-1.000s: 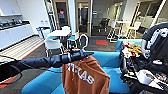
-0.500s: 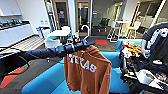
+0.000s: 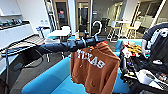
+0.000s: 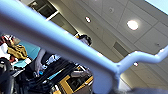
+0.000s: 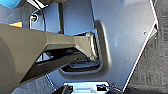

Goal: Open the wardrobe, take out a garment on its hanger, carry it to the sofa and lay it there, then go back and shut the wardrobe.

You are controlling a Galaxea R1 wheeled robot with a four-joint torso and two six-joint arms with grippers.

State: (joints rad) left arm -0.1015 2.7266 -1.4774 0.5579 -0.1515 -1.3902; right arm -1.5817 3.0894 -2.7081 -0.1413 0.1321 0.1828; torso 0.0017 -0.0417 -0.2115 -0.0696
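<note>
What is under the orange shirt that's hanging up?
Under the orange Texas top is the blue sofa, its seat and low back showing on both sides. The top covers the piece of sofa right behind it. Its white hanger sticks up above the left hand.

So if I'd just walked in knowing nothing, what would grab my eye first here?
Probably the rust-orange garment with white TEXAS lettering, hanging mid-picture from the robot's long dark left arm, its white hanger hook curling above. Right beneath it stretches the bright blue sofa. At the right edge, a person stands beside cluttered equipment.
</note>
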